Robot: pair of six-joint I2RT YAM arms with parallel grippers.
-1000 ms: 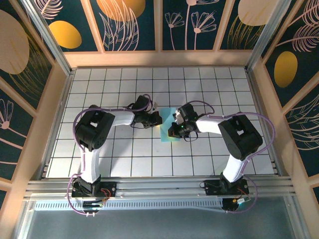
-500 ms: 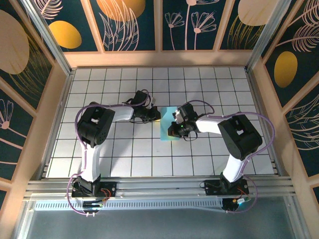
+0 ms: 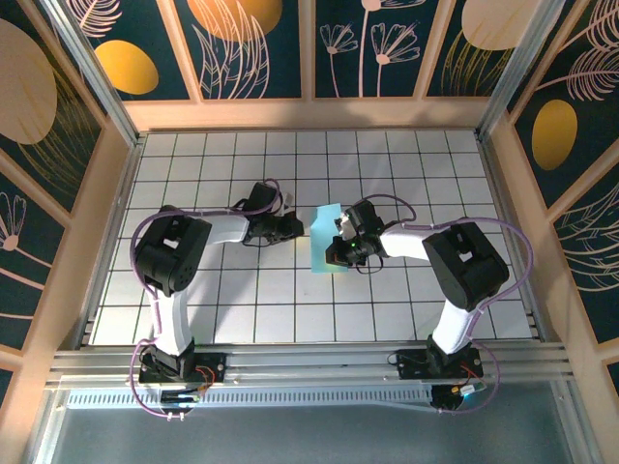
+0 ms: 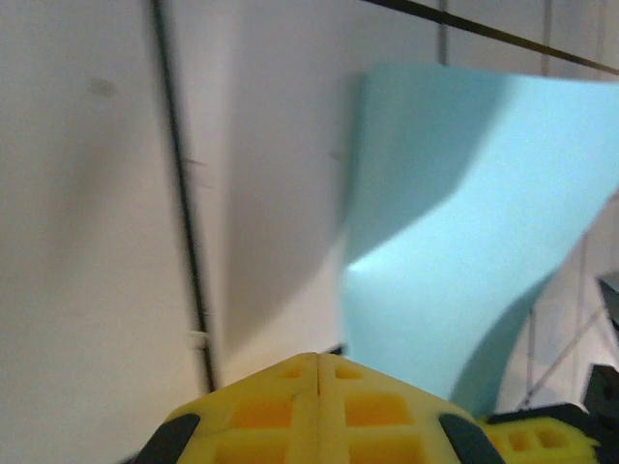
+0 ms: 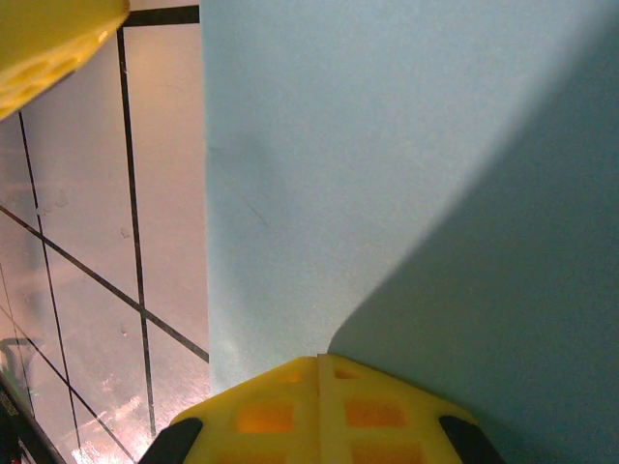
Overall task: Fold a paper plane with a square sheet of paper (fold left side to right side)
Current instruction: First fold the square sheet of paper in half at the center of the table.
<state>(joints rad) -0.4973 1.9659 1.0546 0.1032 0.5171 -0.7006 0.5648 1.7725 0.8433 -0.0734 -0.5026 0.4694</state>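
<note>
The light-blue sheet of paper lies mid-table as an upright strip about one tile wide; in the left wrist view the paper looks curved, not fully flat. My left gripper is shut and empty, its tips just left of the sheet's left edge over bare tile. My right gripper is shut, its closed tips resting on the paper near its lower part; nothing is pinched between the jaws. The left gripper's yellow finger shows at the top left corner of the right wrist view.
The white grid-tiled table is ringed by wooden walls at the back and sides. An aluminium rail carrying both arm bases runs along the near edge. Open tiles lie on either side of the arms.
My left gripper has drawn back leftward off the paper's left edge, its arm swinging left. The paper's upper left corner shows more. The right gripper has stayed put on the sheet.
</note>
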